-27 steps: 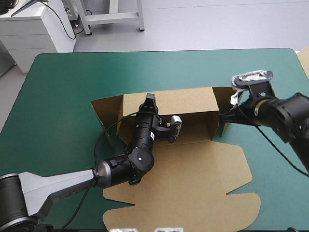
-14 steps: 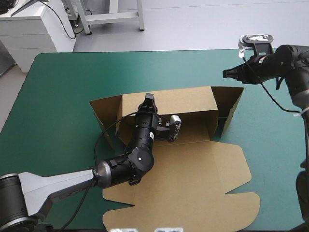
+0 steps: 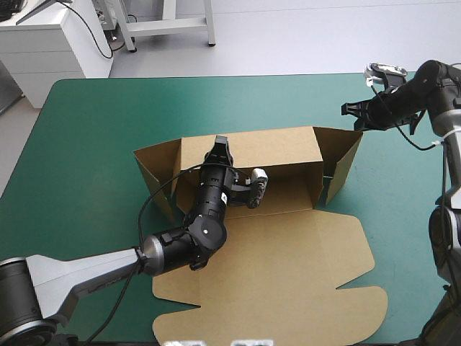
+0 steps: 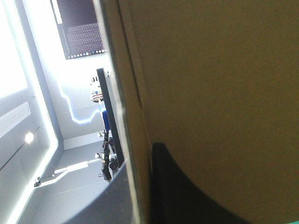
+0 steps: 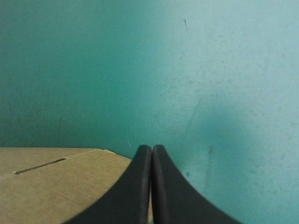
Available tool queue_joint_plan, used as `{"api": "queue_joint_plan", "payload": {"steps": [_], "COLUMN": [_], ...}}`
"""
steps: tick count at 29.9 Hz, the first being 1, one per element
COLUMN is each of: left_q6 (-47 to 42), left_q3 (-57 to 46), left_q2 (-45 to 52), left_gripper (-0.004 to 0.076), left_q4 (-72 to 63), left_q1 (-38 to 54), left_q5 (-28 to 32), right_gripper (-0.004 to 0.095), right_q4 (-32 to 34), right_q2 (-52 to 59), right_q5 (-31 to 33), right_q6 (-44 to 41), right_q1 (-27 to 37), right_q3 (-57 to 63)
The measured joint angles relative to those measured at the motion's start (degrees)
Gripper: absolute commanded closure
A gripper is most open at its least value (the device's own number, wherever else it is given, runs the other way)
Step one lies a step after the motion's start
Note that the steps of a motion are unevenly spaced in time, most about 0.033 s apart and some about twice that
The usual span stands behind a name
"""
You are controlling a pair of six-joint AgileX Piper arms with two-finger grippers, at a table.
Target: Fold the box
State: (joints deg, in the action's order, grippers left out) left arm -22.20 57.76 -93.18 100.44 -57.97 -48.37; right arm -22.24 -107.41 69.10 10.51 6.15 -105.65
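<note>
The brown box (image 3: 288, 274) lies mid-table, its lid flat toward the front edge. Its back wall (image 3: 274, 148) stands raised, with a side flap (image 3: 342, 158) upright at the right end and another (image 3: 155, 173) at the left. My left gripper (image 3: 220, 143) sits at the back wall's top edge, shut on the board. In the left wrist view the brown board (image 4: 224, 70) fills most of the picture, with one of my black fingers (image 4: 187, 191) against it. My right gripper (image 3: 346, 109) hovers beyond the right flap's top corner, shut and holding nothing. Its shut fingers (image 5: 152, 154) point at the teal-green cover, with a corner of board (image 5: 46, 186) beside them.
The teal-green cover (image 3: 144, 108) shows wide beyond the back wall and to the left of the box. The flat lid's rounded tabs (image 3: 360, 310) reach close to the table's front edge. My left arm (image 3: 86, 270) crosses the front left corner.
My right gripper has drawn back from the right side flap, toward the back edge of the table. The left gripper stays at the back wall.
</note>
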Motion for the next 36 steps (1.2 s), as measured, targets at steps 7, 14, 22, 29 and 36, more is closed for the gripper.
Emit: {"api": "queue_joint_plan", "payload": {"steps": [7,14,22,29,36], "left_q6": [0.0,0.05,0.22,0.22,0.22], "left_q3": [0.0,0.09,0.09,0.09,0.09], "left_q2": [0.0,0.0,0.0,0.0,0.0], "left_gripper": [0.0731,0.0731,0.0731,0.0731,0.0731], "left_q4": [0.29,0.35,0.35,0.3,0.3], "left_q1": [1.1,1.21,1.21,1.21,1.21], "left_q5": [1.57,1.78,1.78,1.83,1.83], "right_gripper": [0.0929,0.0929,0.0929,0.0929,0.0927], "right_q4": [-4.32,-8.33,-11.54,-22.95,-42.64], "right_q2": [0.0,0.68,9.94,19.88,28.5], "right_q5": [1.74,1.61,0.26,-11.76,-25.19], "right_q6": [3.37,6.62,13.44,28.18,59.01], "right_q1": [0.55,0.55,0.55,0.49,-0.04], "right_q3": [0.64,5.96,18.92,37.73,57.25]}}
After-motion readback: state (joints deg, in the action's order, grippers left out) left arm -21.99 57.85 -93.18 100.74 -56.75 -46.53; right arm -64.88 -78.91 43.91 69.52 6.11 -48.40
